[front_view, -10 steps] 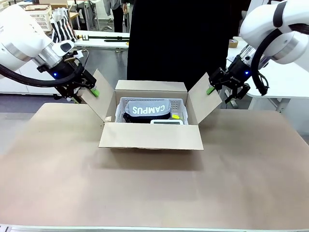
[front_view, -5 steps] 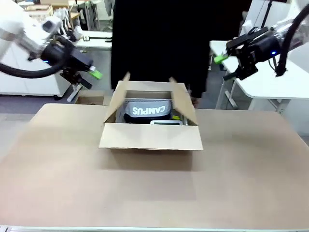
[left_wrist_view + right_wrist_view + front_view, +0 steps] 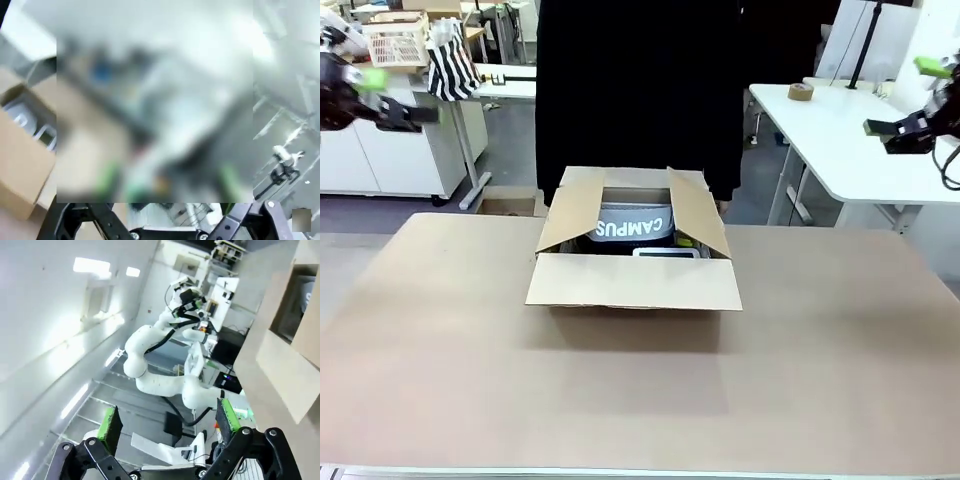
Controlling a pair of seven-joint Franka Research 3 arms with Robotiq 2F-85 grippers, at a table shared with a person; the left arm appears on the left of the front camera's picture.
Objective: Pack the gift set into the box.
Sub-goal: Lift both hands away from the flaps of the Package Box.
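1. Sitting inside the box at mid-tabletop, the gift set shows grey with upside-down white "CAMPUS" lettering.
2. A flat white piece lies at its near edge, with a yellow-green bit beside it.
3. The box's side flaps lean inward over the set, and the near flap hangs down outside.
4. The left tool is well left of the box, raised, fingers spread, empty.
5. The right tool is well right of the box, raised, fingers spread, empty.

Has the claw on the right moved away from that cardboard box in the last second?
Yes. The right gripper has swung up and rightward, away from the box, whose right flap it was at.
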